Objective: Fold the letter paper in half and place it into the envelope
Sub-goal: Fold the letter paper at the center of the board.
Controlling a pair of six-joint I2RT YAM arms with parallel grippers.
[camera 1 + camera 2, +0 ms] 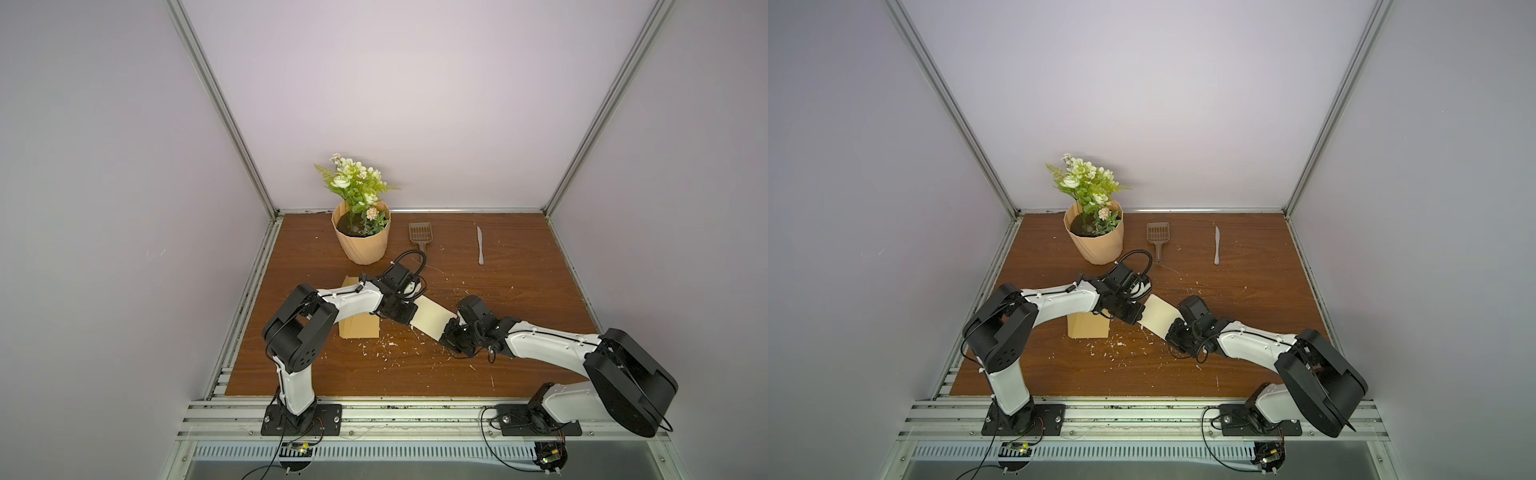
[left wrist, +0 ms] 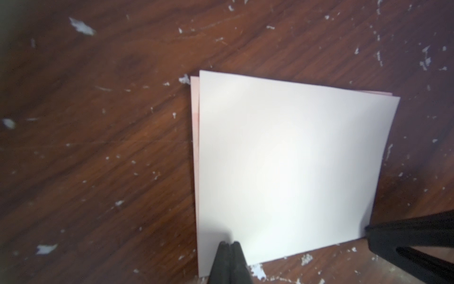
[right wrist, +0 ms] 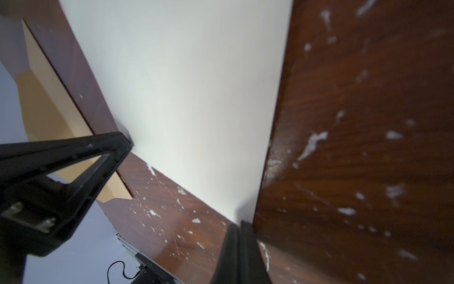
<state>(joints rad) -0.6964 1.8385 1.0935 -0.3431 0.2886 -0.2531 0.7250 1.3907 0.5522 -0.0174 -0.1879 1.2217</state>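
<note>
Pressed together, the left fingers (image 2: pixel 224 263) and right fingers (image 3: pixel 233 248) each touch the folded letter paper (image 1: pixel 432 322) (flat on the tabletop (image 1: pixel 498 353)). The envelope (image 1: pixel 359 330), at its nine o'clock, is half hidden by the left arm (image 1: pixel 353 299).

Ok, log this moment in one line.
letter paper: folded, flat | left gripper: shut, tip on paper | right gripper: shut, at paper corner | envelope: apart, unfilled

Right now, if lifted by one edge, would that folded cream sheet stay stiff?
Probably not: the letter paper looks thin, so it would likely droop. Its layers sit slightly offset, so the fold may spring open.
</note>
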